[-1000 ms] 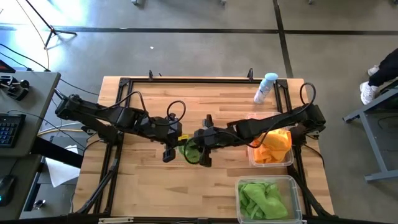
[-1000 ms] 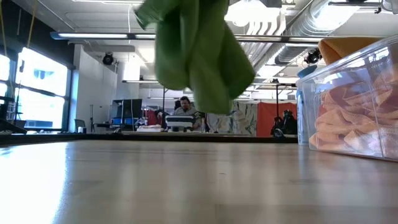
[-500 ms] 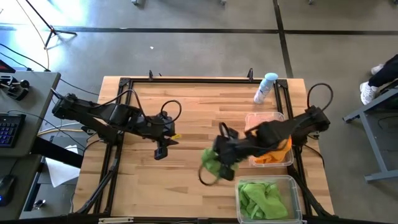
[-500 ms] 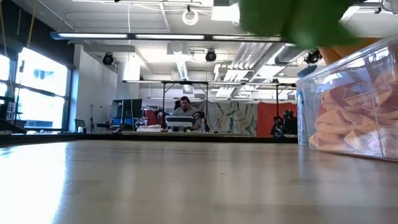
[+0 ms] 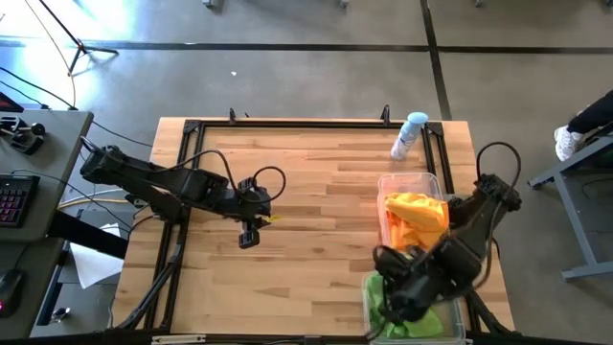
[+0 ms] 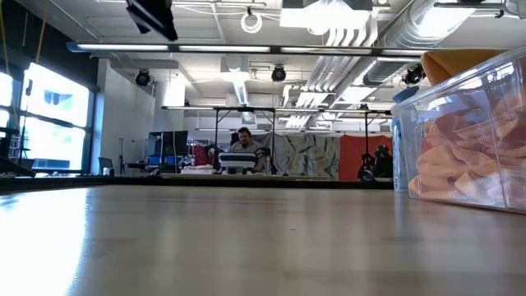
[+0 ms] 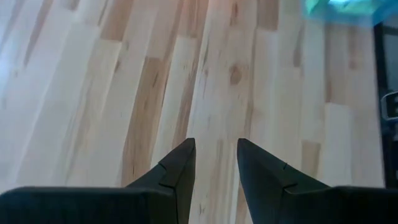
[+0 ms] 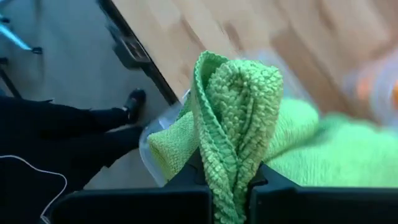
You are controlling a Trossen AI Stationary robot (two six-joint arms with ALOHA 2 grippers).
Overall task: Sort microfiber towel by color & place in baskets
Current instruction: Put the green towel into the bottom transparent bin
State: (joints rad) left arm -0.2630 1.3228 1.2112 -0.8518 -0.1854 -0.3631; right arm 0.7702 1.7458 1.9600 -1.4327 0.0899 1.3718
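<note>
Lime green towel [image 8: 233,124] pinched tight in the right gripper [image 8: 231,177], over the basket [image 5: 450,287] at five o'clock, mostly hidden under the arm; orange towels [image 5: 416,218] in the basket [image 5: 402,180] at three o'clock; left gripper [image 7: 216,163] parted, empty, above bare table [image 7: 93,93].

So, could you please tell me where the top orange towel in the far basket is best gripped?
Take the orange towel by its raised fold, which humps above the basket rim, coming straight down from above: the clear walls block a sideways approach. The left pincer is open; the right pincer is shut on a green towel.
</note>
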